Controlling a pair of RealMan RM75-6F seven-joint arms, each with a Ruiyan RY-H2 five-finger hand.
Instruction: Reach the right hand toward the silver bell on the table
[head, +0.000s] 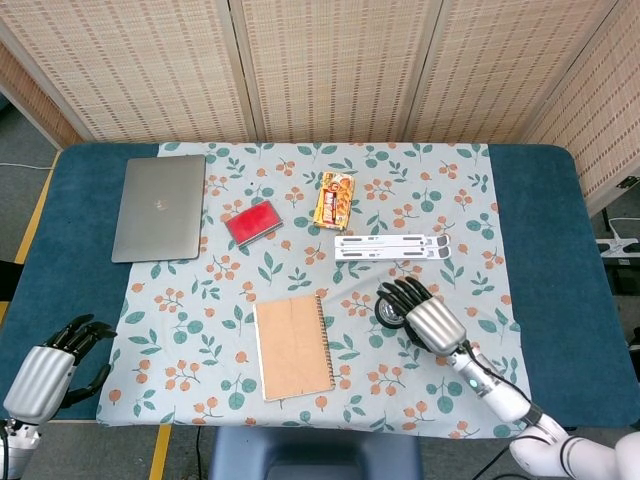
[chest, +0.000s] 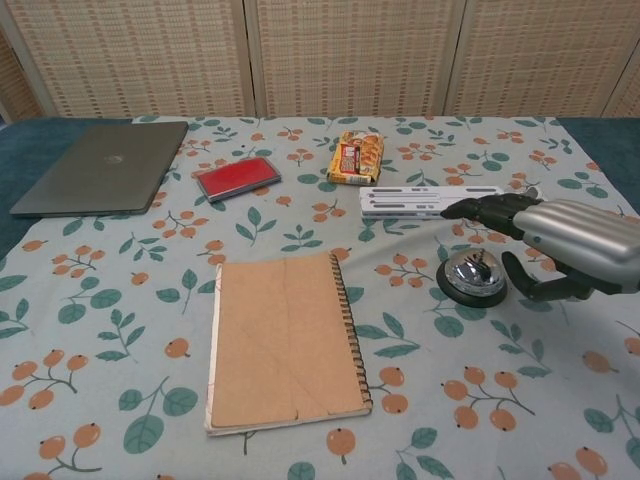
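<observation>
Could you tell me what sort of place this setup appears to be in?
Probably an indoor lab or office test area: a table with a floral cloth holds desk items such as a closed laptop, a spiral notebook and a silver bell, with woven screens behind.

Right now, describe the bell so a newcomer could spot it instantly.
On the leaf-and-berry patterned tablecloth, look right of the brown spiral-bound notebook and just in front of the flat white folding stand. The small domed silver bell on a black base sits there under the right hand, the only shiny round thing.
</observation>
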